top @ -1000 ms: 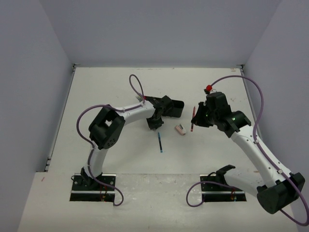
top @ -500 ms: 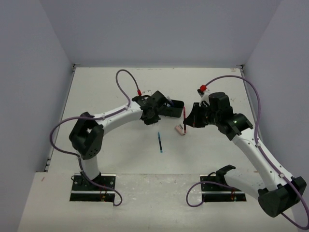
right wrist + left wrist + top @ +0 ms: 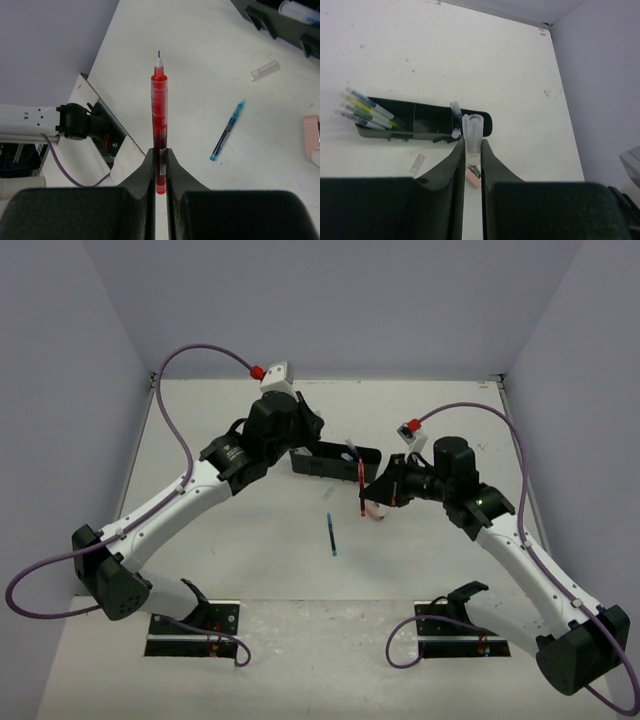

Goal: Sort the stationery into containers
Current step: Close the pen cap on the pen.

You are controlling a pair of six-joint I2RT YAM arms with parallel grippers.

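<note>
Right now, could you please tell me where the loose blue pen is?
In the top view, the blue pen lies on the table between the two arms, nearer their bases than the black organizer tray and left of the pinkish eraser.

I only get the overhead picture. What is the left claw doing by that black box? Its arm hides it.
Observer: Its wrist camera shows the left gripper shut on a clear pen cap, with the black tray just beyond.
Operator: Anything in the tray?
Observer: Several pens, blue and yellow-green, lie in one end compartment.
Operator: And the red stick on the right?
Observer: A red pen clamped in the right gripper, uncapped, writing tip pointing away from it.
</note>
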